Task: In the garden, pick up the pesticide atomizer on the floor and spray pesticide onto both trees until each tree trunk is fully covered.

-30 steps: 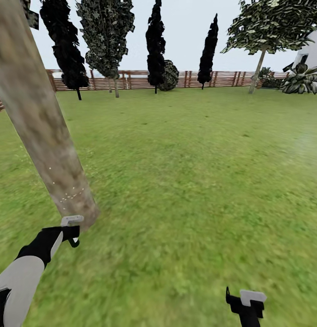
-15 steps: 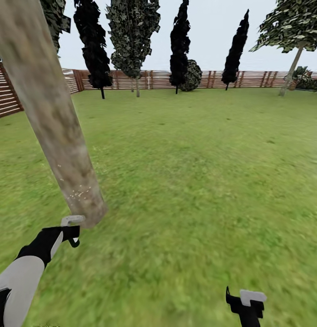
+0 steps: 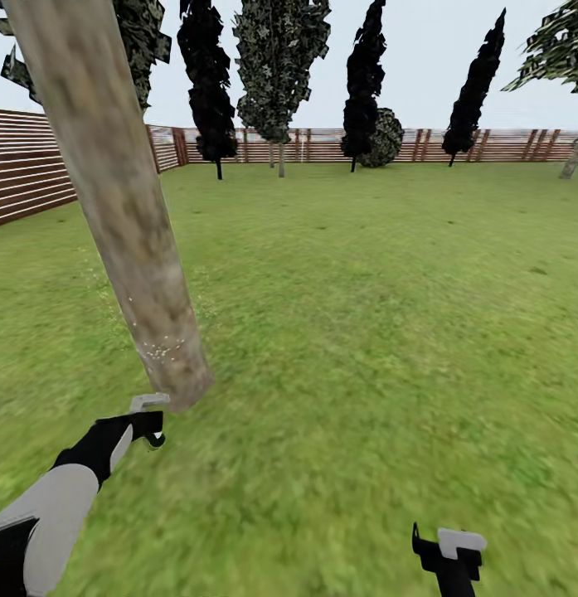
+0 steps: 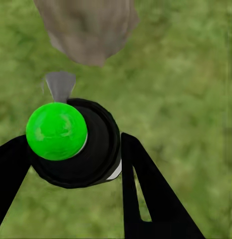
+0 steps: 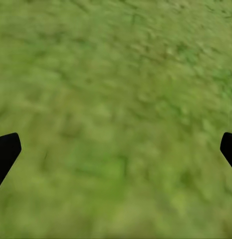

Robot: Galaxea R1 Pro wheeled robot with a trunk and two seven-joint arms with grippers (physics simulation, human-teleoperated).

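The atomizer (image 4: 78,149) sits pinched between the black fingers of the left gripper (image 4: 71,154), its top showing green in the left wrist view and its grey nozzle aimed at the foot of the trunk (image 4: 88,27) just ahead. In the head view that gripper (image 3: 152,423) is at lower left, right beside the trunk (image 3: 127,207), which leans up to the upper-left corner; a thin scatter of pale pesticide (image 3: 160,348) specks marks only the lowest part of the bark, so most of the column looks uncovered. The right gripper (image 5: 116,149) hangs over bare grass with its jaws spread wide and nothing between them; it shows at the lower right of the head view (image 3: 446,551). Risks, as I judge them: the nozzle is so near and so low that spray may keep landing on one patch or pass onto the lawn (image 3: 363,332); lifting the arm along the lean could knock the bottle against the bark and shift it in the grip. The ground is flat grass, open across the centre, ringed by a slat fence (image 3: 31,174) with dark columnar trees (image 3: 207,83) along the top.
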